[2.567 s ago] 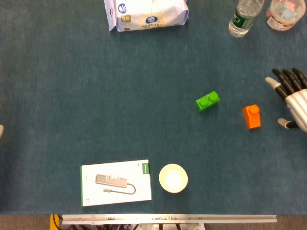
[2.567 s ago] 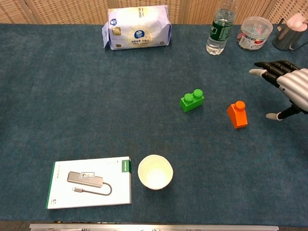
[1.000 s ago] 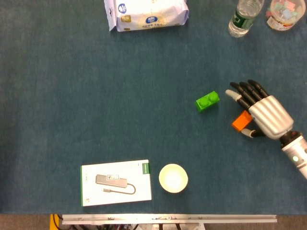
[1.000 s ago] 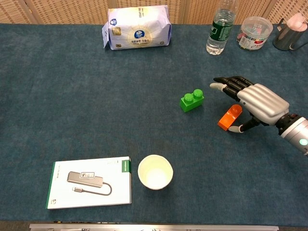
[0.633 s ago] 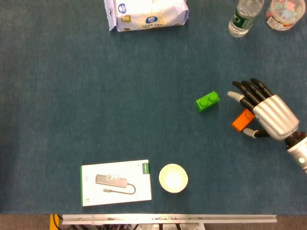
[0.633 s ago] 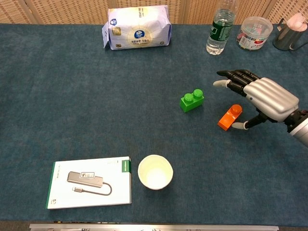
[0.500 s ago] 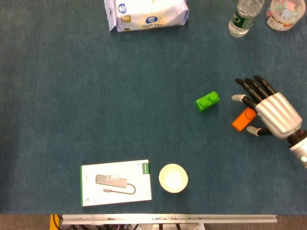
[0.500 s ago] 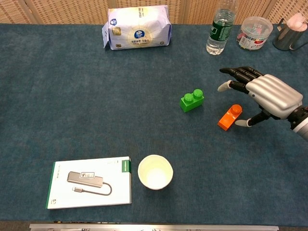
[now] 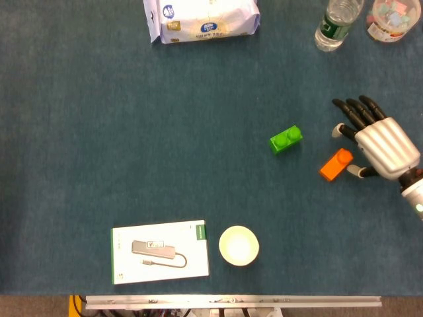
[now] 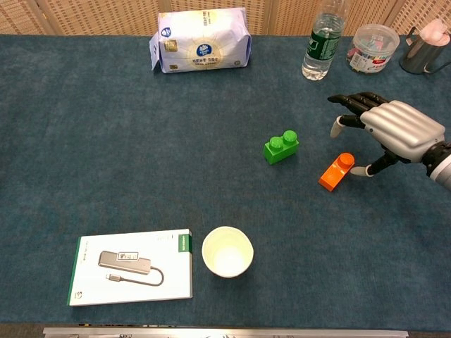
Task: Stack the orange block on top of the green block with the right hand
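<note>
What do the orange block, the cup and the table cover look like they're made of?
Orange block: likely moulded plastic, one even colour, crisp edges, round stud.
Cup: probably paper, matte off-white with a thin rolled rim.
Table cover: seemingly felt or short-pile fabric, dull blue, mottled, no glare.

Orange block (image 9: 335,164) upright on the cloth, stud end pointing up-right. Green block (image 9: 286,140), two studs, upright, near on its left, apart.
</note>
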### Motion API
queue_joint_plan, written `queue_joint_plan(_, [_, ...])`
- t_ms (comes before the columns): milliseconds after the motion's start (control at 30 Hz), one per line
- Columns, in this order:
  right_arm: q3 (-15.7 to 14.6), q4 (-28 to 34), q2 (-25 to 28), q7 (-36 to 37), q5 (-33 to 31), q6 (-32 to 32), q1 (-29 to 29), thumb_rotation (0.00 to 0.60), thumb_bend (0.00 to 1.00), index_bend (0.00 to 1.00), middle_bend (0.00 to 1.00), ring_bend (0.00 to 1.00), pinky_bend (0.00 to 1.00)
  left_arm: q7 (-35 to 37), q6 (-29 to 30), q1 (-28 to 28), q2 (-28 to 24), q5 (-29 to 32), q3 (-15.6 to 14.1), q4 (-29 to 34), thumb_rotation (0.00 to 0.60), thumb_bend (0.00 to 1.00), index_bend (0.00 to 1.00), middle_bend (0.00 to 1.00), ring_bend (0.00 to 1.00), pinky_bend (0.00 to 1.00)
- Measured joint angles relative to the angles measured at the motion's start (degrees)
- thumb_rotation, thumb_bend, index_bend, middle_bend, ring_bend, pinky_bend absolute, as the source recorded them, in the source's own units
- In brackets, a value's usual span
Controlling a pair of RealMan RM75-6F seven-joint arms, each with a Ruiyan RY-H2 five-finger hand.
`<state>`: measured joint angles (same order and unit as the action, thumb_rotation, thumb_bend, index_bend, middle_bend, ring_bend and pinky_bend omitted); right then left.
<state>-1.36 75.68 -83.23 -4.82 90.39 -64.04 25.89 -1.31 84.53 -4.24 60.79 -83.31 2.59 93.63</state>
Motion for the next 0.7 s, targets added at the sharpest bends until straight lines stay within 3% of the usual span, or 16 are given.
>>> queue_joint_plan(700, [-0.23, 3.54, 1.45, -6.02, -3.39, 6.69, 2.42, 0.600, 0.17, 0.45, 0.01, 0.00, 0.00, 0.06, -0.08, 0.18, -0.56, 0.29, 0.07, 0.55, 0.600, 0.25, 0.38, 0.45, 0.30, 0.40])
